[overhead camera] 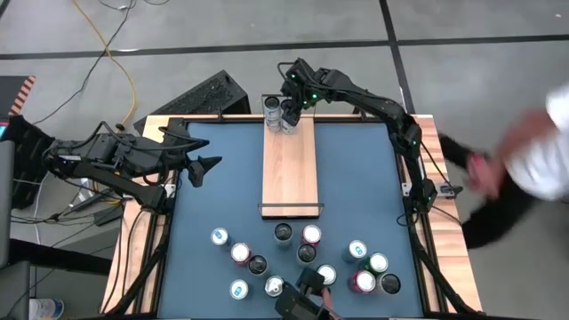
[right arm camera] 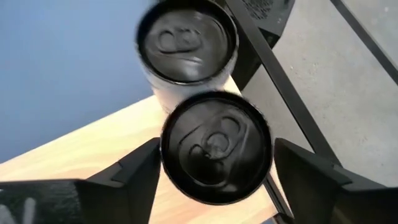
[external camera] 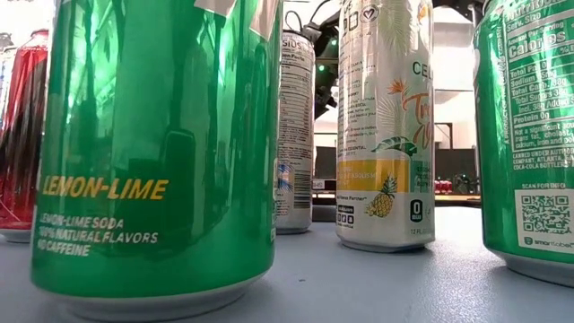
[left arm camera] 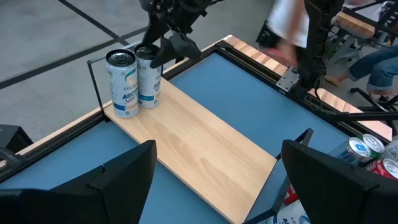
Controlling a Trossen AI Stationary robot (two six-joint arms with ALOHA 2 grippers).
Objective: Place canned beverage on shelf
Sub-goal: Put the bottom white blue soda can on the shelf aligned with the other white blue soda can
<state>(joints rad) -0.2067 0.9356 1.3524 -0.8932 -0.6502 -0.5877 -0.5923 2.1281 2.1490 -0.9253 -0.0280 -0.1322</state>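
Observation:
The shelf (overhead camera: 290,169) is a pale wood plank lying on the blue table, with a black wire rail at each short end. A silver can (overhead camera: 272,109) stands upright on its far end, against the rail (left arm camera: 93,81). My right gripper (overhead camera: 292,105) is over that end, opening around a second can (right arm camera: 216,147) right beside the first. In the left wrist view this can (left arm camera: 148,78) stands upright next to the first one (left arm camera: 122,84). My left gripper (overhead camera: 213,167) hangs open and empty above the table, left of the shelf, and it also shows in the left wrist view (left arm camera: 217,155). My right gripper has the can between its two opening fingers, one finger (right arm camera: 140,171) on each side of the can's wall (right arm camera: 168,165) just below the top rim. The fingers come from above, pointing down. The can is upright. Its base rests on the plank.
Several cans stand in a loose cluster (overhead camera: 302,258) on the near part of the table; they fill the low view, among them a green lemon-lime can (external camera: 152,152). A person (overhead camera: 533,142) moves beside the table's right edge. The plank's middle and near end (left arm camera: 205,155) are bare.

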